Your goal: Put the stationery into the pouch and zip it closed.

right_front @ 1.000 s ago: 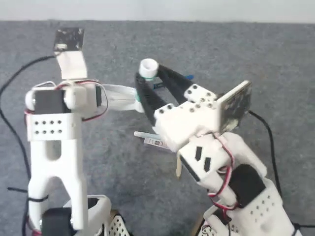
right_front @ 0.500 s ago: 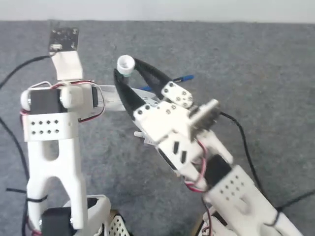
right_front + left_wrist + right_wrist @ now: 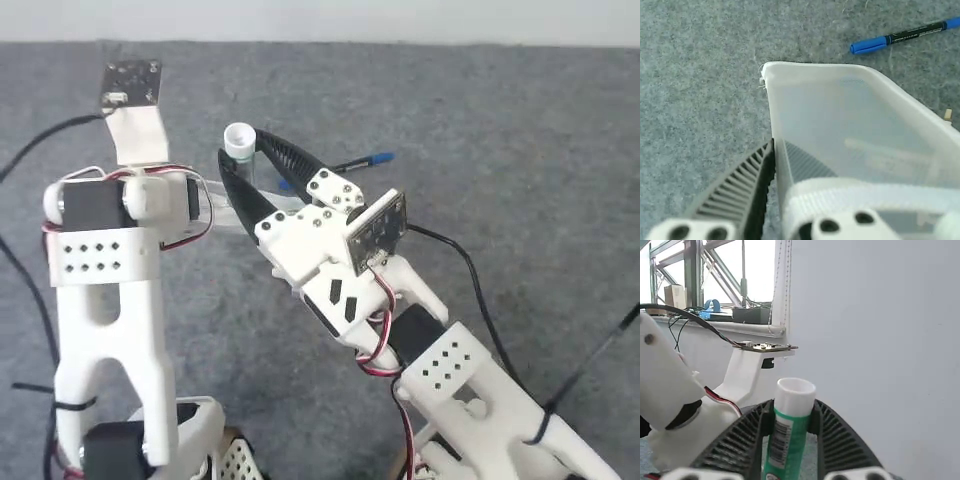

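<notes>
Right gripper point(image 3: 791, 412) clamps glue stick point(image 3: 786, 440), its base hidden; left gripper point(image 3: 777, 152) pinches pouch point(image 3: 850, 120), contents indistinct.

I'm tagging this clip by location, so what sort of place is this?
Probably an indoor lab or hobby workshop: a grey felt-covered table, a window over a cluttered sill beside a plain white wall, and the right claw holding a glue stick.

- Grey felt-like carpet point(image 3: 520, 120) covers the table across the overhead frame.
- A pale wall strip point(image 3: 400, 20) runs along that frame's top edge.
- In the right wrist view, daylight pours through a metal-framed window point(image 3: 715, 270). Boxes point(image 3: 752, 315) line its sill point(image 3: 715, 329), beside a plain white wall point(image 3: 880, 315).
</notes>
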Controlling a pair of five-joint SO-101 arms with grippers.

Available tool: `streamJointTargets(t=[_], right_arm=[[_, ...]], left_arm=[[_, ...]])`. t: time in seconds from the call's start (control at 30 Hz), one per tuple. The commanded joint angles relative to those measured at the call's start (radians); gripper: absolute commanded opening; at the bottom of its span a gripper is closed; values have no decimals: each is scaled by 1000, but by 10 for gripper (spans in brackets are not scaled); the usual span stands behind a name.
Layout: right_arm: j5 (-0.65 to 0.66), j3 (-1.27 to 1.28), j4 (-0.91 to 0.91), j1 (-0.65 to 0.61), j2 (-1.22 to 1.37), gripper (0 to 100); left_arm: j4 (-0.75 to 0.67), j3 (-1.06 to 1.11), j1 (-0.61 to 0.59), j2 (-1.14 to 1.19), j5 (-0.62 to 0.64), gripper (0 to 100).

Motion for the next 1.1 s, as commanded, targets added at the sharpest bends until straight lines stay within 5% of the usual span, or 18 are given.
streamJointTargets(t=[0.0, 0.3, 0.8, 1.07], right_arm=[[12, 26, -4, -8, -24, 6], [17, 137, -2, -84, -252, 6], [20, 140, -248, 10, 22, 6], [21, 141, -196, 10, 67, 6]], left_arm=[[-12, -12, -5, -9, 11, 9], [-12, -12, -2, -9, 26, 9], [-8, -10, -5, -9, 26, 9], [-8, -10, -8, -9, 26, 9]])
